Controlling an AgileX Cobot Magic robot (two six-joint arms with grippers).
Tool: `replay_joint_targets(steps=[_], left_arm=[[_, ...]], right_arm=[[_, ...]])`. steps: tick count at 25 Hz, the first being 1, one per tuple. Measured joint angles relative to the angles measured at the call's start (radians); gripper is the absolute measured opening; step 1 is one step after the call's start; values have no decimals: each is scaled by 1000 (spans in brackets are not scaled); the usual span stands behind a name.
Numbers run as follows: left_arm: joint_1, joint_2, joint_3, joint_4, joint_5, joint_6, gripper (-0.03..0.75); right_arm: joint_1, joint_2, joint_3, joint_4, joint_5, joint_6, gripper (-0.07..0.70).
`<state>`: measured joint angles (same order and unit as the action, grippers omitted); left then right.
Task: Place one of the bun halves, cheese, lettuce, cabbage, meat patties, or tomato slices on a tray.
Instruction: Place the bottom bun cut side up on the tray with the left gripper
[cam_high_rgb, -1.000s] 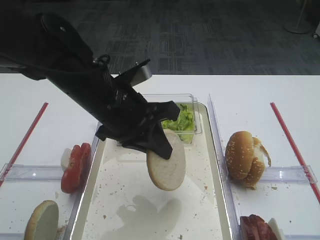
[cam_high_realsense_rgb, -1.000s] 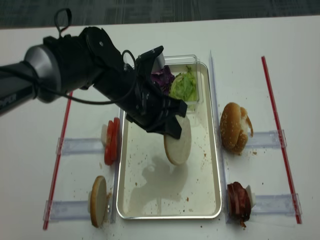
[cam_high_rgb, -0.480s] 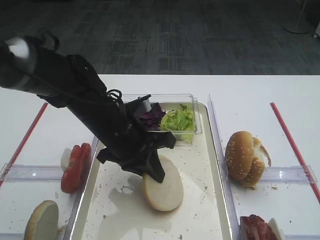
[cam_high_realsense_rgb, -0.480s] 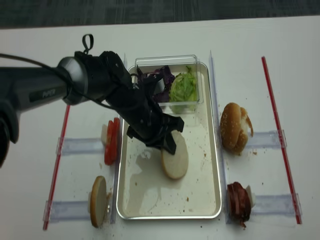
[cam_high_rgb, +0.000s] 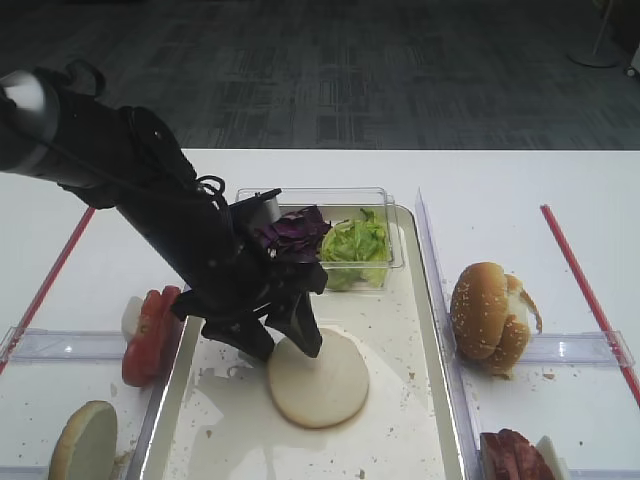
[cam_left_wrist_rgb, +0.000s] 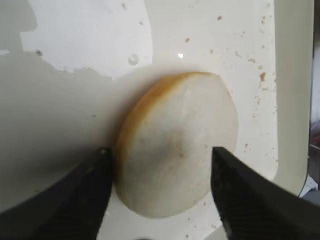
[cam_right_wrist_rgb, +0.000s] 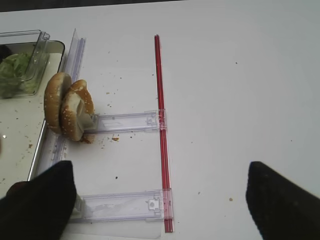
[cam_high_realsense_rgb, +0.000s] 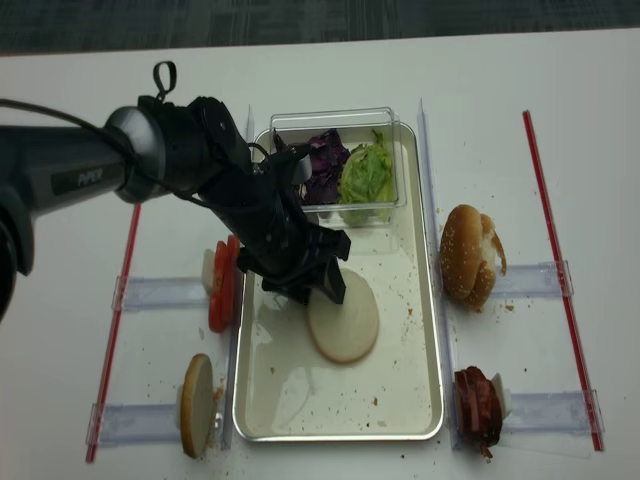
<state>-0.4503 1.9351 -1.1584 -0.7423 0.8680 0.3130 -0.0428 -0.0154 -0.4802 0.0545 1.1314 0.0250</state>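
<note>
Pale and flat, the round bun half (cam_high_rgb: 318, 378) is lying cut side up on the floor of the long metal tray (cam_high_rgb: 420, 420), somewhere about the middle of it; the black left gripper (cam_high_rgb: 282, 342) is hanging right over the bun's far-left edge, its two fingers (cam_left_wrist_rgb: 75, 192) standing apart on either side of the bread in the left wrist view, one fingertip looking to be brushing the crust, the other just clear of it; nothing is being clamped. At the far end of the tray a clear plastic box (cam_high_realsense_rgb: 335, 158) is holding purple cabbage shreds (cam_high_realsense_rgb: 322, 170) next to green lettuce leaves (cam_high_realsense_rgb: 367, 172); crumbs are scattered across the tray's bare bottom. Left of the tray, red tomato slices (cam_high_rgb: 150, 335) are standing on edge in a clear plastic rack (cam_high_rgb: 70, 344), and nearer the front another pale bun half (cam_high_rgb: 85, 441) is leaning upright. On the right of the tray a pair of sesame-seeded bun tops (cam_right_wrist_rgb: 68, 106) is propped in its own clear holder, with dark reddish meat patties (cam_high_realsense_rgb: 478, 403) sitting further forward; thin red strips (cam_right_wrist_rgb: 161, 130) are running along the white table (cam_right_wrist_rgb: 240, 75) on both sides. The right gripper (cam_right_wrist_rgb: 160, 200) is hovering over bare table well away from the tray, its dark fingers wide apart and holding nothing.
</note>
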Motion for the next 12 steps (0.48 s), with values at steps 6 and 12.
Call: replay_joint_targets(steps=[6,12], left_arm=[[3,0,0,2,0,-4,466],[5,-4,0,4,0,-4,472]], right_arm=[[0,0,0,0,0,0,699],[0,0,0,0,0,0,699]])
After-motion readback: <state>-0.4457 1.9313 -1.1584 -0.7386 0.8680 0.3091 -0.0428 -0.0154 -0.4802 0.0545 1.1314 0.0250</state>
